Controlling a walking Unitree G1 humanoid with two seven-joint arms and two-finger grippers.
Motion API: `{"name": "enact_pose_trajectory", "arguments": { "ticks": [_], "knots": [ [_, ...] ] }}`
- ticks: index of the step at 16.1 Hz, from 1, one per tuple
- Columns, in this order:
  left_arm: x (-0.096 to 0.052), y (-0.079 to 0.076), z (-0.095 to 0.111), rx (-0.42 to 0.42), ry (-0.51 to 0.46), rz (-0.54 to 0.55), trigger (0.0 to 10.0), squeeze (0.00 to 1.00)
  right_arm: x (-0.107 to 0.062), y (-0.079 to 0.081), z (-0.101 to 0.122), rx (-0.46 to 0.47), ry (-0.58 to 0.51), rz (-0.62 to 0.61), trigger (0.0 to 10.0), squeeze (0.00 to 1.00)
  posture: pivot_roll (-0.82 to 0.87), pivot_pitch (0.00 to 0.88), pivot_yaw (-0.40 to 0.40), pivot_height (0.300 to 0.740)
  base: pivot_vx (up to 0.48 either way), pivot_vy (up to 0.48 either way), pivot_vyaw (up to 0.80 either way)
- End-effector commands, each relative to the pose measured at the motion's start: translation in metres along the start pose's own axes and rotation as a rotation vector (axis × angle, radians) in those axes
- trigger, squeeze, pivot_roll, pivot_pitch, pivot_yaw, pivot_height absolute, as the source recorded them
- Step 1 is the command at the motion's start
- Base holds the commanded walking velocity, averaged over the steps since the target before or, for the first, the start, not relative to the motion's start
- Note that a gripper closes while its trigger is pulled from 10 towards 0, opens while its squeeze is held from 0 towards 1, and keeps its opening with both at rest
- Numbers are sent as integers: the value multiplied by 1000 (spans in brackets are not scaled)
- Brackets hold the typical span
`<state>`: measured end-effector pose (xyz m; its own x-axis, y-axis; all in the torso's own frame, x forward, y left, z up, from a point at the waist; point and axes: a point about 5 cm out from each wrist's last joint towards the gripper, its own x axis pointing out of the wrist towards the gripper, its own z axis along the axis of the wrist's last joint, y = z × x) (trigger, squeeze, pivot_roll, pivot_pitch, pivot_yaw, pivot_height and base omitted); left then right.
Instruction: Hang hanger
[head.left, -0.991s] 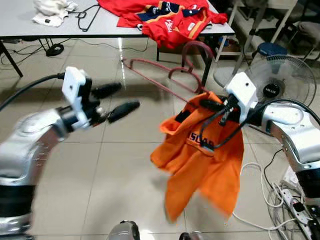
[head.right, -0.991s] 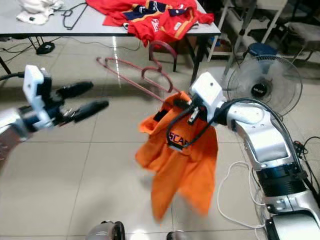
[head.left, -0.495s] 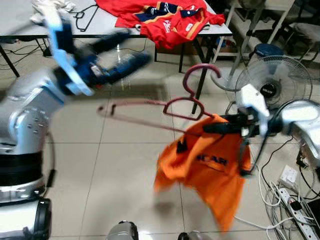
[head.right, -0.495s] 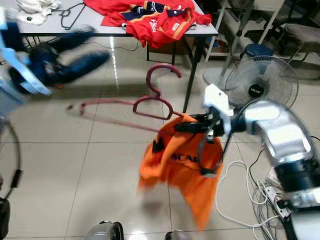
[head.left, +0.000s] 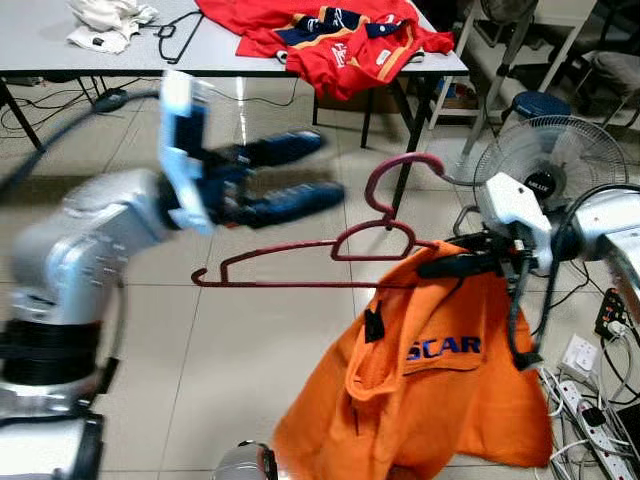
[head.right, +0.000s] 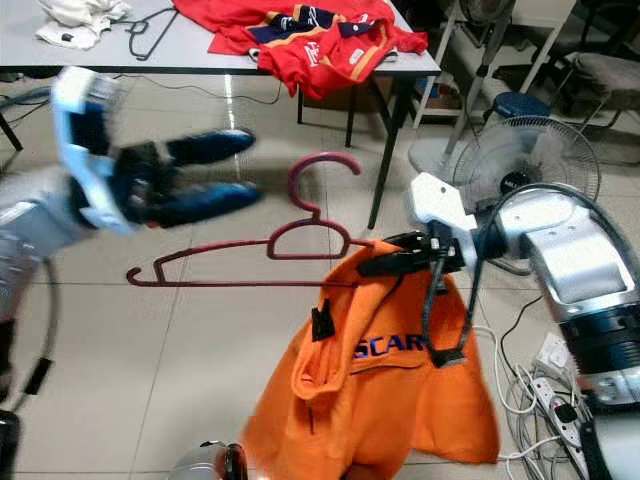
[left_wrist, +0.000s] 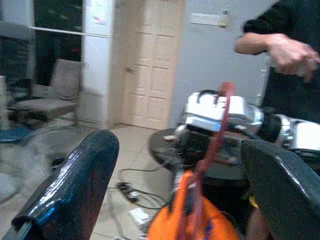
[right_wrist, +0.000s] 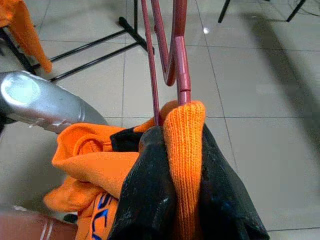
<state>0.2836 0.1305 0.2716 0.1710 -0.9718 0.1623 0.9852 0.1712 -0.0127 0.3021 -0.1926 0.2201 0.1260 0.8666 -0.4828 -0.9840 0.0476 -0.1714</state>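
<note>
Head stereo pair looked down past the hanger (head.left: 330, 255) toward the tabletop (head.left: 120, 50); both wrist cams faced that hanger, right one closest.

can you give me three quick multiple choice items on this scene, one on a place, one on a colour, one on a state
1. Where does the red jersey lie?
A. on the grey table
B. on the floor
C. over the fan

2. What colour is the shirt hanging from the hanger?
A. blue
B. orange
C. white

3. How are the fingers of the left pincer?
A. clamped on the hanger hook
B. shut on the jersey
C. spread apart with nothing between them

Answers:
1. A, it is spread over the table top at the far side of the room.
2. B, bright orange cloth droops below the right pincer, which pinches its collar together with the hanger.
3. C, the left wrist view shows a wide gap between the two black fingers.
</note>
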Motion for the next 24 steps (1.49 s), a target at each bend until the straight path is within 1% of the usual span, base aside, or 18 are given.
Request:
{"name": "enact_pose_trajectory", "arguments": {
  "ticks": [1,3,4,6,9,10,11,12,13,14,15,16,21,24],
  "knots": [
    [12,-11,-3,-17,9,-68,10000,0,1,-4,5,-54,15,-38,10000,0,-48,53,-37,740,0,0,0],
    [17,-13,-11,-7,30,-51,10000,0,4,-5,4,-54,10,-53,10000,0,-48,50,-33,740,0,0,0],
    [18,-13,-16,5,47,-35,10000,0,6,-4,5,-53,-1,-50,10000,0,-46,47,-32,740,0,0,0],
    [17,-14,-19,-2,48,-35,10000,0,9,-1,4,-58,-3,-40,10000,0,-45,44,-32,740,0,0,0],
    [21,-10,-28,37,65,26,10000,0,15,-2,5,-72,-13,-43,10000,0,-43,42,-33,740,0,0,0],
    [21,-9,-29,37,66,28,10000,0,16,-3,6,-74,-15,-45,10000,0,-43,42,-33,740,0,0,0],
    [20,-10,-29,27,55,24,4784,0,19,-3,7,-76,-24,-45,10000,0,-40,40,-31,740,0,0,0],
    [20,-10,-28,25,52,24,2627,0,19,-3,7,-76,-27,-44,10000,0,-40,40,-31,740,0,0,0],
    [20,-9,-28,25,50,23,1843,0,20,-3,8,-76,-29,-42,10000,0,-40,40,-31,740,0,0,0],
    [20,-9,-28,26,48,23,1922,0,20,-3,8,-76,-31,-40,10000,0,-40,42,-34,740,0,0,0],
    [20,-10,-28,32,53,19,9529,0,21,-3,9,-77,-34,-35,10000,0,-40,45,-33,740,0,0,0],
    [20,-11,-30,38,60,12,10000,0,21,-2,9,-80,-38,-31,10000,0,-41,46,-31,740,0,0,0],
    [21,-10,-28,41,41,11,10000,0,22,-3,11,-86,-41,-25,10000,0,-41,46,-31,740,0,0,0],
    [18,-6,-24,52,30,22,9490,0,21,-2,11,-89,-40,-27,10000,0,-36,45,-26,740,0,0,0]
  ]
}}
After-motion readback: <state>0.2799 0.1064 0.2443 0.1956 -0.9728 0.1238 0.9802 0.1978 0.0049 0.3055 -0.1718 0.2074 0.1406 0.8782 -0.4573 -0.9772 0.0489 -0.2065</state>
